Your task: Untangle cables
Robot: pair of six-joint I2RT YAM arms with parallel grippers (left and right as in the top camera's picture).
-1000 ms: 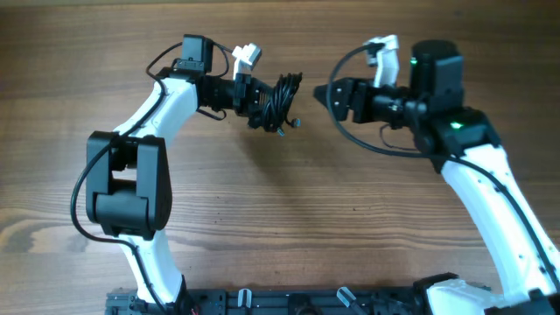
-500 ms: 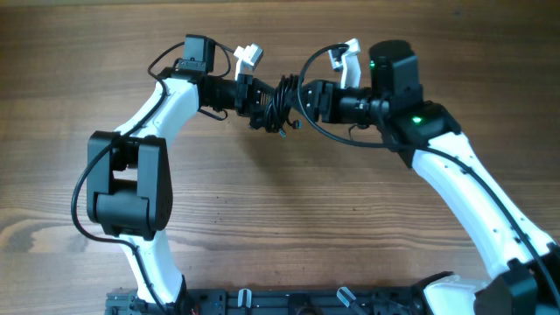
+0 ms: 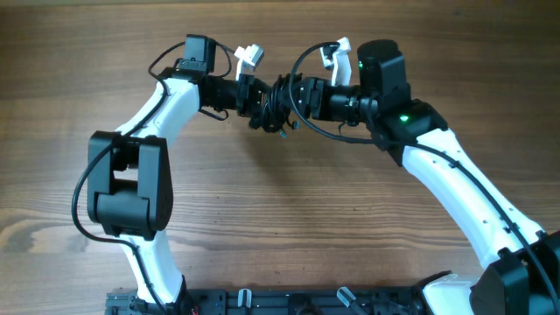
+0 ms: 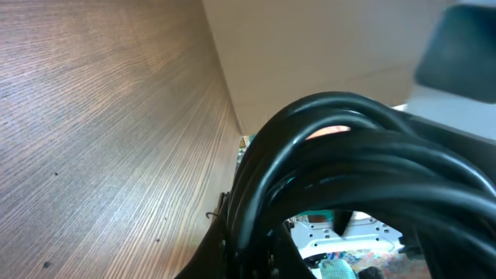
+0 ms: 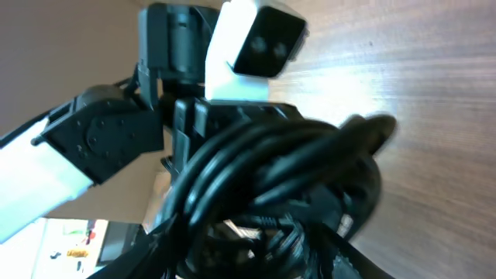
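Observation:
The cables [image 3: 282, 96] are a knotted bundle of thin black loops held above the table between the two arms. My left gripper [image 3: 266, 100] is shut on the bundle's left side. In the left wrist view the loops [image 4: 341, 155] fill the frame just past the dark fingers [image 4: 256, 252]. My right gripper [image 3: 297, 96] has reached the bundle's right side. In the right wrist view its fingers [image 5: 260, 260] stand wide apart on both sides of the cables [image 5: 279, 170], with a small plug among the loops. The fingertips are hidden in the dark.
The wooden table [image 3: 350, 227] lies below the bundle. The left arm's white wrist camera [image 5: 256, 39] faces the right wrist view from close by. The arms' own thicker black cables arc beside each wrist [image 3: 302, 61]. A black rail [image 3: 289, 302] runs along the front edge.
My right arm has swung left from well apart until its fingers straddle the bundle. The left gripper and the bundle have stayed in place.

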